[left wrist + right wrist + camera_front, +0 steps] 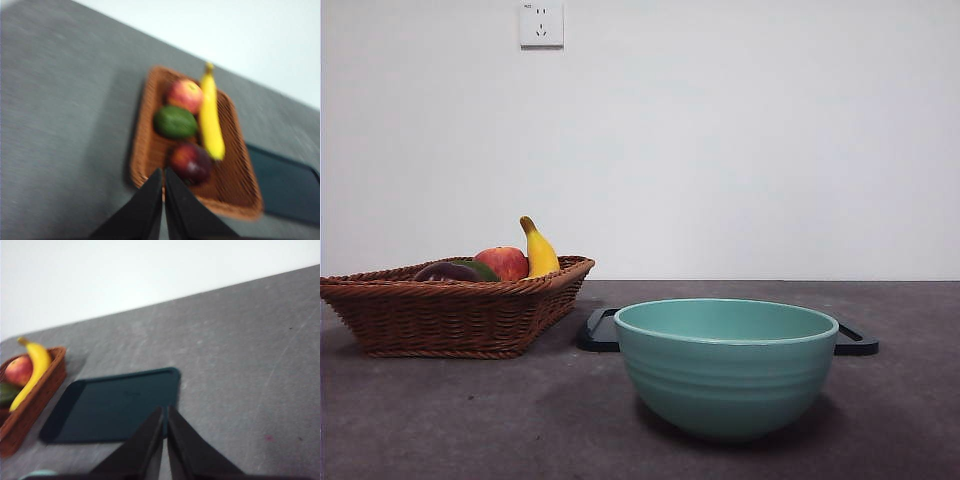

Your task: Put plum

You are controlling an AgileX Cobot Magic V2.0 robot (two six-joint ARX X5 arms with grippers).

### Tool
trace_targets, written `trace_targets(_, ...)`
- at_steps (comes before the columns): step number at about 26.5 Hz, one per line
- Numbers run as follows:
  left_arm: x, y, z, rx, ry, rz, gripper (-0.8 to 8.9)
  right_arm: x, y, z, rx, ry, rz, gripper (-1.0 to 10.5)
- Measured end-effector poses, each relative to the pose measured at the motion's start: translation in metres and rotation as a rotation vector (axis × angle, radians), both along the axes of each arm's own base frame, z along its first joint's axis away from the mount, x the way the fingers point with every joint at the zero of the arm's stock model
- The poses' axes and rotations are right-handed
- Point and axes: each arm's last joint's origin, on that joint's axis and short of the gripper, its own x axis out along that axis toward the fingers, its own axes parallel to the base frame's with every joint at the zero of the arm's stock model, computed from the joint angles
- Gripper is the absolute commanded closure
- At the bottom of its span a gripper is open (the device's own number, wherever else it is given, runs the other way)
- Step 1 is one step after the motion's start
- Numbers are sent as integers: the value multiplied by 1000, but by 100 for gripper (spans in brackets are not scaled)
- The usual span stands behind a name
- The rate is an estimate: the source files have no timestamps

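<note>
Grey table (440,420); plum (191,162) in basket (150,150); both claws closed.

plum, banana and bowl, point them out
plum (191,162), left wrist view, middle of its dark skin
banana (211,119), left wrist view, mid-length of the peel
bowl (726,375), front view, outer wall

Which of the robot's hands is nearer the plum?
The left. The left hand is well back from the plum in the basket; the right hand is short of the dark tray, beside the basket.
</note>
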Motion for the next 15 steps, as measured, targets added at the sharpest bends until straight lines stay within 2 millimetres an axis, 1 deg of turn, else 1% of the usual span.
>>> trace_targets(2, 6, -1, 12, 5, 40, -68, 804, 2, 0, 15, -15, 51, 31, 941)
trace_targets(5, 15, -4, 28, 17, 94, -156, 804, 8, 2, 30, -22, 142, 110, 941)
trace_targets(9, 26, -11, 43, 22, 163, -279, 804, 20, 6, 49, -26, 249, 226, 941)
trace_targets(12, 38, -20, 55, 25, 243, -406, 804, 34, 14, 68, -67, 353, 339, 941)
trace_targets(15, 42, -33, 67, 32, 301, -540, 804, 48, 28, 78, -116, 436, 469, 941)
